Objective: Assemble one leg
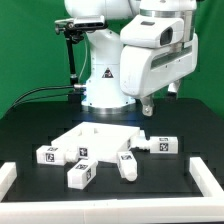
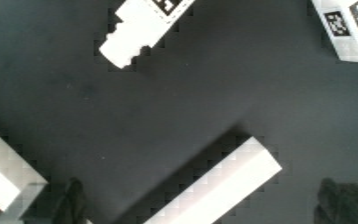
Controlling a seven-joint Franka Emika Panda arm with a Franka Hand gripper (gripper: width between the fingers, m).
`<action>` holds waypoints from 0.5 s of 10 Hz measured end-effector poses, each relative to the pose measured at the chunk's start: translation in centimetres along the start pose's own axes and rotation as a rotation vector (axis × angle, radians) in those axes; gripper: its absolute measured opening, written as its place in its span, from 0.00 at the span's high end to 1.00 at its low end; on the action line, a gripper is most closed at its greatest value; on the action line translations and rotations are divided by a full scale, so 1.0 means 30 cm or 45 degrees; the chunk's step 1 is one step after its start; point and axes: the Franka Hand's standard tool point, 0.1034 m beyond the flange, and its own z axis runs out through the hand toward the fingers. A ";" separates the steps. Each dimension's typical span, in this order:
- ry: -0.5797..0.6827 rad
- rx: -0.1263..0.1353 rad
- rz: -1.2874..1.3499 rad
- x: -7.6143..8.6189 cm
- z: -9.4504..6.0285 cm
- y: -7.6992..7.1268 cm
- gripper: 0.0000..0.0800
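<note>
On the black table (image 1: 40,125), in the lower half of the exterior view, a flat white square panel (image 1: 100,135) lies in front of the arm's base (image 1: 105,90).

Four legs lie loose near the panel's lower edge, all carrying black-and-white tags:
- left leg (image 1: 48,153): lower left, right by the panel.
- front leg (image 1: 80,173): lowest in the frame, just below the panel.
- centre leg (image 1: 127,164): lower centre, slanted. I cannot tell whether it touches the panel.
- right leg (image 1: 160,146): right of centre, lying on its side.

A white table rim (image 1: 8,175) runs along the lower corners.

In the exterior view the gripper's fingers show below the large white arm link (image 1: 160,55) at upper right.

In the wrist view the gripper (image 2: 197,200) is held above the table. Its dark fingers (image 2: 55,200) are blurred, spread wide, with nothing clamped. On the table below lie a diagonal white strip (image 2: 229,185) and a second strip (image 2: 2,165), both unidentified. Farther off are a notched tagged part (image 2: 140,30) and a tagged block (image 2: 345,28). I cannot tell which legs these are.
</note>
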 end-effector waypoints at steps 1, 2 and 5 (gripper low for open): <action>0.000 0.000 0.000 0.000 0.000 0.000 0.19; 0.000 0.000 0.000 0.000 0.000 0.000 0.19; 0.000 0.000 0.000 0.000 0.001 0.000 0.19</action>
